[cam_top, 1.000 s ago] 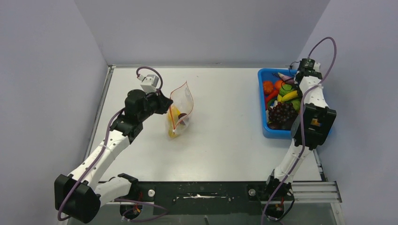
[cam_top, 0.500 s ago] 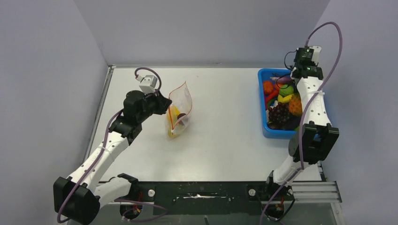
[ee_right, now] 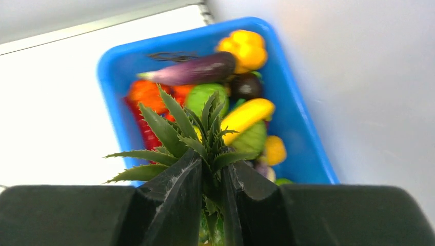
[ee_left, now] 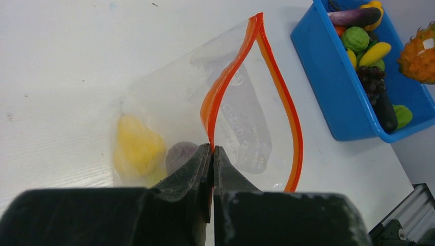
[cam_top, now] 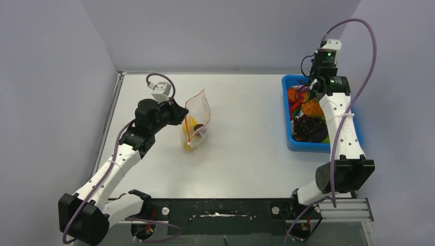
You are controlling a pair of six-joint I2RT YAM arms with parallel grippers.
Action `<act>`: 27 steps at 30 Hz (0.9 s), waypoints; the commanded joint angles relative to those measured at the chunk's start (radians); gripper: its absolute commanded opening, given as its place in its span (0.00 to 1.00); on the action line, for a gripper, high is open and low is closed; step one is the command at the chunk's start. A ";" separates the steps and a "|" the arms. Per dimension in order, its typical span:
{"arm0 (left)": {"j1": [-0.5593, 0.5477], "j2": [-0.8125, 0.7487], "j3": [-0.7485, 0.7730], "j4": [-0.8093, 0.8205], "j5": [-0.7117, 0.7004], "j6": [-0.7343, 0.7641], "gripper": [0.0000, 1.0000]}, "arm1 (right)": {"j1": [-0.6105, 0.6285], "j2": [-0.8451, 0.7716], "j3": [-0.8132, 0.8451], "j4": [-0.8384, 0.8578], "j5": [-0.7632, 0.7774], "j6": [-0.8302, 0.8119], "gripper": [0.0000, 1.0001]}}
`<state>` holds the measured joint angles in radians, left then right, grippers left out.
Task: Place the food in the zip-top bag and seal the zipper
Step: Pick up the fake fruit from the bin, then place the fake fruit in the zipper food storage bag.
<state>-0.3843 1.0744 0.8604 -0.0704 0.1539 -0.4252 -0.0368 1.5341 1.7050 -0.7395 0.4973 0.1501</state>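
The clear zip-top bag [cam_top: 198, 119] stands open on the table's left half, its red zipper [ee_left: 226, 82] spread into a loop. A yellow piece [ee_left: 135, 146] and a purple piece [ee_left: 179, 154] lie inside. My left gripper [ee_left: 212, 149] is shut on the zipper's near edge; it also shows in the top view [cam_top: 180, 114]. My right gripper [ee_right: 213, 167] is shut on the green crown [ee_right: 177, 123] of the orange pineapple [cam_top: 311, 107], which hangs over the blue bin [cam_top: 286, 118]. The pineapple also shows in the left wrist view [ee_left: 418, 51].
The bin at the far right holds a purple eggplant [ee_right: 192, 69], a yellow pepper [ee_right: 246, 46], a banana [ee_right: 246, 115], green round pieces [ee_right: 204, 97], red-orange pieces [ee_right: 145, 92] and grapes [ee_left: 372, 79]. Grey walls stand close behind and beside the bin.
My right gripper has risen from the bin with the pineapple hanging from its crown, and the arm has stretched upward. The left arm and the bag have stayed put.
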 commanded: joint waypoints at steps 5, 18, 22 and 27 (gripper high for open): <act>0.004 -0.008 0.069 0.073 0.065 -0.073 0.00 | 0.237 -0.188 -0.075 0.241 -0.309 -0.065 0.19; 0.004 0.036 0.123 0.087 0.158 -0.143 0.00 | 0.340 -0.314 -0.280 0.690 -0.921 0.115 0.19; 0.004 0.047 0.125 0.090 0.197 -0.165 0.00 | 0.364 -0.320 -0.354 0.861 -1.043 0.224 0.19; 0.004 0.059 0.143 0.089 0.211 -0.191 0.00 | 0.425 -0.289 -0.413 1.060 -1.143 0.329 0.20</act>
<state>-0.3843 1.1320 0.9340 -0.0559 0.3237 -0.5846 0.3462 1.2449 1.2976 0.0353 -0.5041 0.3622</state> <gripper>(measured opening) 0.016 0.195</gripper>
